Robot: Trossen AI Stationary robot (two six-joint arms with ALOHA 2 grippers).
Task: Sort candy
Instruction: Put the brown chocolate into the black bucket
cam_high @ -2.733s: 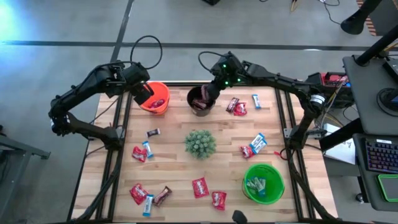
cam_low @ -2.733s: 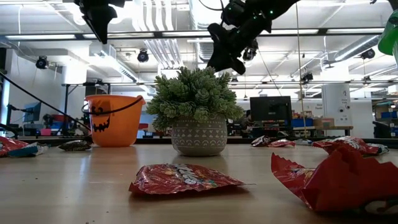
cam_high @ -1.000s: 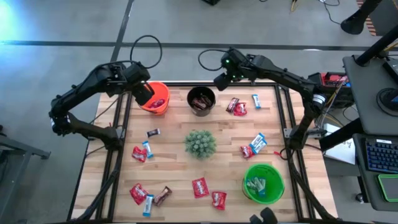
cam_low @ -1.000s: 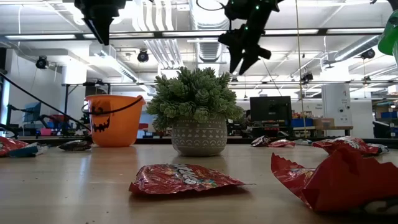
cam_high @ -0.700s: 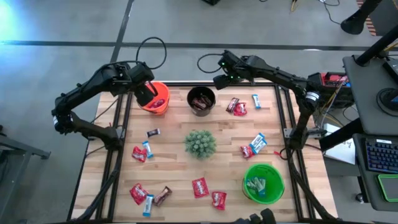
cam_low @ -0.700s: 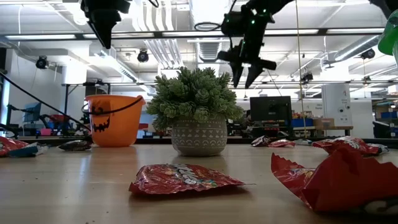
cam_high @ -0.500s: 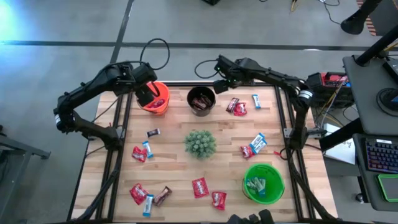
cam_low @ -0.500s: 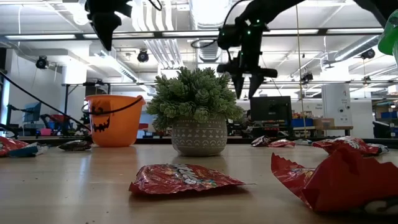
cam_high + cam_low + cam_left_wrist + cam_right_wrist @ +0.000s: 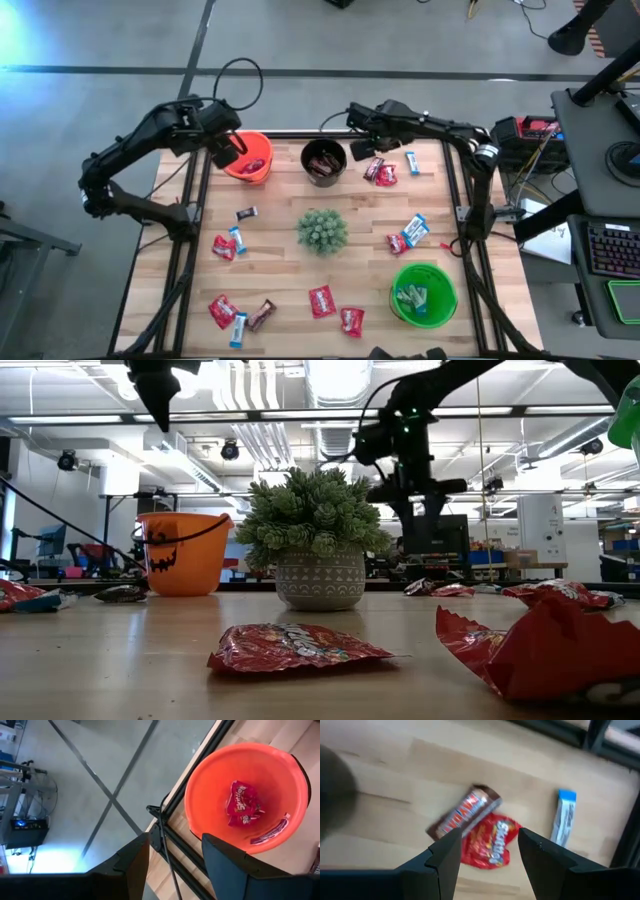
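Observation:
Wrapped candy lies scattered on the wooden table. A brown bar, a red pack and a light blue bar lie flat at the far right, beside the black bucket. My right gripper hangs open just above the brown bar and red pack, pointing steeply down, touching nothing; in the high view it stands between the black bucket and those candies. My left gripper hovers open and high beside the orange bucket, which holds red packs.
A potted spiky plant stands mid-table. A green bucket with blue candy sits near right. More candy lies at left, near left, near middle and right. The black bucket holds brown candy.
My right gripper has sunk from high by the black bucket's far side toward the brown bar and red pack right of it, rolling about its own axis and tipping steeper downward. Its fingers have opened wider. No candy has moved.

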